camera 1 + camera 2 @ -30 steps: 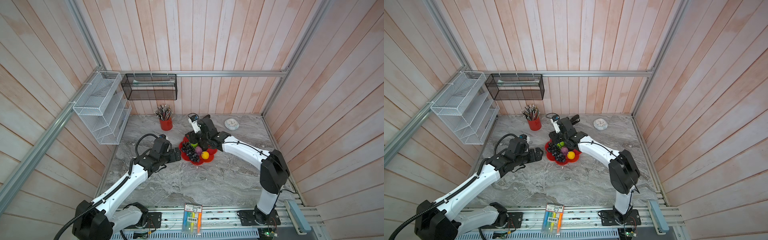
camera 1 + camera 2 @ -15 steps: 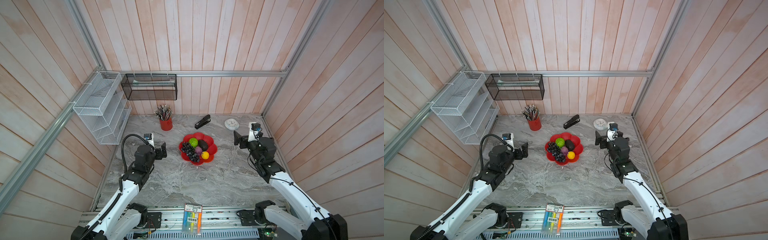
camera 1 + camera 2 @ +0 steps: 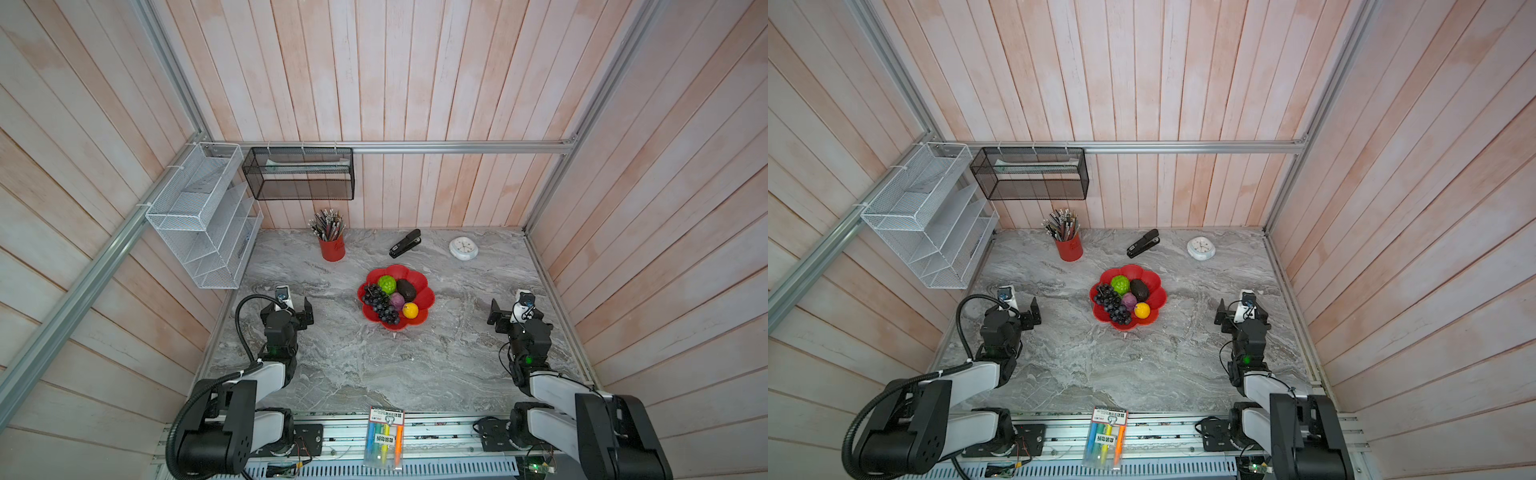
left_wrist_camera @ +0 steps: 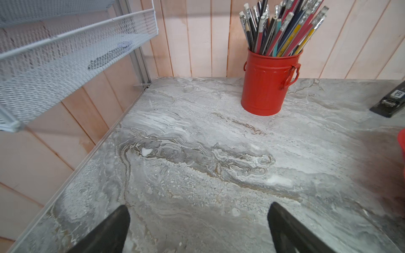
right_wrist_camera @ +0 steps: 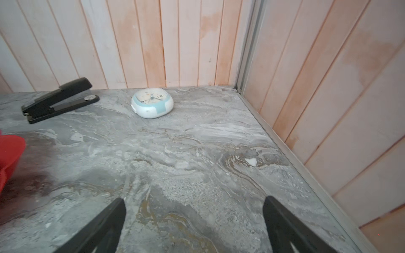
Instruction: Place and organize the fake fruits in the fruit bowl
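Observation:
The red scalloped fruit bowl (image 3: 424, 286) (image 3: 1157, 286) sits mid-table in both top views. Inside it lie the fake fruits: a bumpy green ball (image 3: 387, 284), a dark avocado (image 3: 406, 289), a purple ball (image 3: 397, 301), a yellow-orange one (image 3: 410, 310) and a grape bunch (image 3: 380, 305). My left gripper (image 3: 291, 308) (image 4: 198, 207) hovers open and empty, well left of the bowl. On the far side, near the wall, my right gripper (image 3: 517, 313) (image 5: 194, 199) is also open and empty. A sliver of the bowl's rim (image 5: 8, 153) shows in the right wrist view.
A red pencil cup (image 3: 332, 248) (image 4: 266, 85), a black stapler (image 3: 405, 243) (image 5: 59, 98) and a white clock (image 3: 463, 248) (image 5: 152, 103) stand along the back wall. A white wire rack (image 3: 199, 216) and a black mesh basket (image 3: 299, 174) hang above. A marker pack (image 3: 384, 436) lies on the front rail.
The right gripper was over the bowl's far side and the left at its left edge. Both arms have drawn back to the table's sides. The right gripper has opened wider. The avocado now lies uncovered.

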Controlling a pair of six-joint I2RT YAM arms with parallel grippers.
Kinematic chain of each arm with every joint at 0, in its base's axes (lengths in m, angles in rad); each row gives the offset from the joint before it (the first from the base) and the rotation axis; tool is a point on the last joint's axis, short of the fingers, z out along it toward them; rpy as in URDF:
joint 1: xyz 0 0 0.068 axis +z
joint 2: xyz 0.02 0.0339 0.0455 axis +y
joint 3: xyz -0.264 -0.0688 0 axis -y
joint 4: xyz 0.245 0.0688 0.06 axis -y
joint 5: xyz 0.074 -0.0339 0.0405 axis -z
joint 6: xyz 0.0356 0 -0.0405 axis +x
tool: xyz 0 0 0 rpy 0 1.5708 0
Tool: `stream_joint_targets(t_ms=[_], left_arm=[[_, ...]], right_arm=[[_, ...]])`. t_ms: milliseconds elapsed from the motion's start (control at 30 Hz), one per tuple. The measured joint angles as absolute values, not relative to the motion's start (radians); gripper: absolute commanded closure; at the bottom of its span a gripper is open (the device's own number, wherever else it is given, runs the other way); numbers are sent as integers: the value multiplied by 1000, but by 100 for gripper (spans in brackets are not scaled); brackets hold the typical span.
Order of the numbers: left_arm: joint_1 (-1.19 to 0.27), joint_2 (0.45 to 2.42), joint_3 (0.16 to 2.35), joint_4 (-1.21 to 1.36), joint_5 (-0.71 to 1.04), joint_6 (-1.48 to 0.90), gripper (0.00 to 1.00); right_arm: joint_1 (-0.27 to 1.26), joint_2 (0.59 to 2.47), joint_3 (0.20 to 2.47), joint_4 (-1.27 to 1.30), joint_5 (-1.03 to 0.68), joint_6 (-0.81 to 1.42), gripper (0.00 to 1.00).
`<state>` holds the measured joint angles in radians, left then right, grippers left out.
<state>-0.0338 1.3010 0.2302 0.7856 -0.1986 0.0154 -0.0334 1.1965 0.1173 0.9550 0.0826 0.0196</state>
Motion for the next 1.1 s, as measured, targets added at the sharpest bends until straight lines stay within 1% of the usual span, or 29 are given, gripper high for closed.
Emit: stream_joint_targets(t_ms=[100, 233, 300, 567, 1100], left_arm=[[-18, 1366, 250, 847, -167, 2, 0], [-12, 1501, 263, 1020, -149, -12, 0], [-10, 1546, 267, 1031, -138, -20, 0], [-5, 1554, 271, 1081, -131, -31, 0], [-5, 1554, 271, 1085, -131, -31, 0]], right_arm=[[-68, 1324, 153, 1031, 36, 31, 2], [-78, 1483, 191, 1182, -9, 46, 2], [-78, 1538, 193, 1218, -31, 45, 2], [-77, 1535, 228, 1214, -72, 41, 2], [-77, 1535, 229, 1211, -77, 33, 2]])
